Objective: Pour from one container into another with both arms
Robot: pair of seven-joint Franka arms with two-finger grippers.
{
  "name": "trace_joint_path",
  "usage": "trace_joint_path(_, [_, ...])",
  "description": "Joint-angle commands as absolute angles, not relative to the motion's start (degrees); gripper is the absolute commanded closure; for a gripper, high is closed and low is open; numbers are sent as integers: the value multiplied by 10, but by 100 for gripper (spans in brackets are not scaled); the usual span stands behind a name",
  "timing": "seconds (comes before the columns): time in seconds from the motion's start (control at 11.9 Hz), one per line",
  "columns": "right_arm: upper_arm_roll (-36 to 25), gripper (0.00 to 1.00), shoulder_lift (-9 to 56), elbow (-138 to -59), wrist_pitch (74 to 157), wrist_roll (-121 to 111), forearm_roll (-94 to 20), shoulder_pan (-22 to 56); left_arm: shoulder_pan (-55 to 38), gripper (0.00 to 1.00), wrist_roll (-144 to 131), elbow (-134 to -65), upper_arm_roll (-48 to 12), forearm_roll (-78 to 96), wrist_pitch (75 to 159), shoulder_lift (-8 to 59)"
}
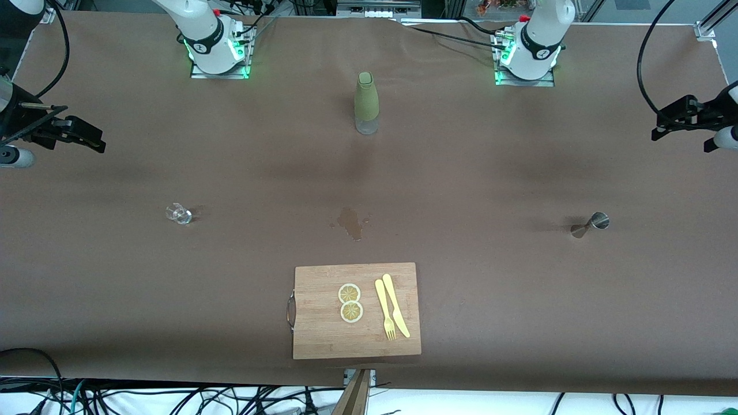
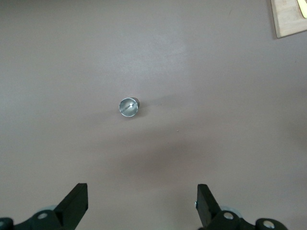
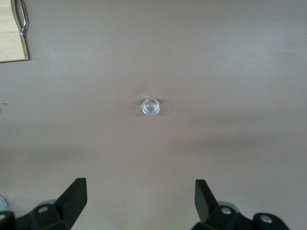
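A small clear glass stands on the brown table toward the right arm's end; in the right wrist view the glass is seen from straight above. A steel jigger stands toward the left arm's end, and its round mouth shows in the left wrist view. My right gripper hangs open and empty high over its end of the table, fingers wide apart. My left gripper hangs the same way over the other end, open and empty, fingers spread.
A green-sleeved bottle stands at mid-table between the two bases. A wet stain lies nearer the camera. A wooden cutting board near the front edge carries two lemon slices and a yellow fork and knife.
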State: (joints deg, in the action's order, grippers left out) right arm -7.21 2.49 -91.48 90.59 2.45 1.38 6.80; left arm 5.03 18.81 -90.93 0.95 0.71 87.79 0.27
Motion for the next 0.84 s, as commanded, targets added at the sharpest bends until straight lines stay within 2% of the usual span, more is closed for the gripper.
trace_joint_path(0.0, [-69,0,22,-918,909,24,5,64,85,0,247,-911,8,27,874,-3])
trace_joint_path(0.42, [-70,0,22,-918,909,23,5,64,162,0,360,-925,9,73,890,16])
trace_joint_path(0.76, [-70,0,22,-918,908,23,5,64,208,0,451,-982,9,106,941,15])
